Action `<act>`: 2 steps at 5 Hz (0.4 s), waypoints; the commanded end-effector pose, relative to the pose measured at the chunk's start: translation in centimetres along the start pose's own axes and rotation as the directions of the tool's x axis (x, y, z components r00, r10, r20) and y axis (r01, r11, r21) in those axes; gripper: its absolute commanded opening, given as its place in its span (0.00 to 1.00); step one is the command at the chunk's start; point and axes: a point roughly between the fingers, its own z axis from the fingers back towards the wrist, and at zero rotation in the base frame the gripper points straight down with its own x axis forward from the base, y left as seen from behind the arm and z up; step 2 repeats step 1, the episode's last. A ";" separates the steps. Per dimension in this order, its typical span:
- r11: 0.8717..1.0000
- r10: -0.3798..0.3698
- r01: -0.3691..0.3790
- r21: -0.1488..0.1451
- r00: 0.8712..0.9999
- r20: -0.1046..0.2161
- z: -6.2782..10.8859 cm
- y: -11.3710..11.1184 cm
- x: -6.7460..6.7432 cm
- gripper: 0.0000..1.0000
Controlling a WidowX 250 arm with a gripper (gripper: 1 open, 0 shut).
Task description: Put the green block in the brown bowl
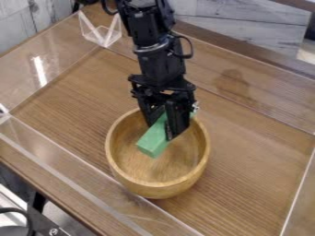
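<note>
The brown bowl [157,171] stands on the wooden table near the front, round and light wood. Inside it, tilted with its upper end up, is the green block [153,139]. My gripper [164,121] hangs just over the bowl, pointing steeply down, its black fingers [176,121] shut on the upper end of the green block. The block's lower end reaches down toward the bowl's inner floor; whether it touches I cannot tell.
The wooden table [246,111] has clear acrylic walls along its left and front edges [50,138]. A clear plastic stand [99,32] sits at the back left behind the arm.
</note>
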 end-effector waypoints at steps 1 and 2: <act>1.000 -0.007 0.007 0.010 0.999 0.047 1.1 0.3 1.0 0.00; 1.000 -0.007 0.007 0.010 0.999 0.047 1.1 0.3 1.0 0.00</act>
